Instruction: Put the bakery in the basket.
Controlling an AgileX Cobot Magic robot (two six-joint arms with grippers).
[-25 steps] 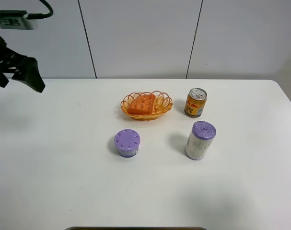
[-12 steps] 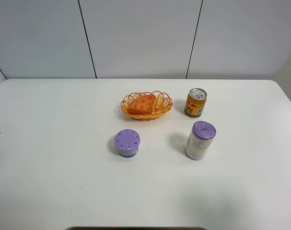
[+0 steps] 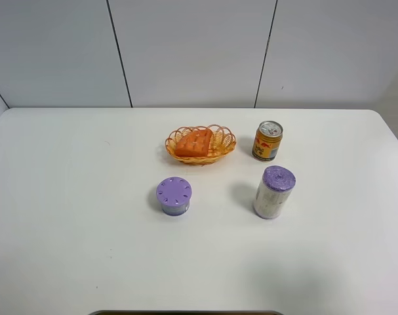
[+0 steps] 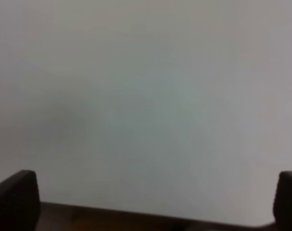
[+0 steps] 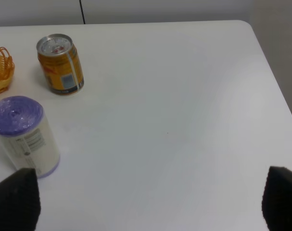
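Left wrist view: blurred throughout, pale grey-white surface without legible detail; left gripper (image 4: 155, 202) cut off, only two dark fingertips (image 4: 15, 199) showing at the lower corners; dark strip along the lower edge, nature not discernible.

Right wrist view: right gripper (image 5: 150, 204) cut off, only dark fingertips (image 5: 16, 197) at the lower corners; basket (image 5: 0, 70) cropped by the left edge, only a portion of looped rim visible, contents out of frame; label print on the can (image 5: 59, 63) and on the purple-topped roll (image 5: 25, 135) too small to read.

Exterior high view: neither arm in frame; lower part of the bakery (image 3: 194, 142) hidden behind the basket wall; can label illegible; dark object at the lower edge (image 3: 185, 313) cropped, unidentifiable.
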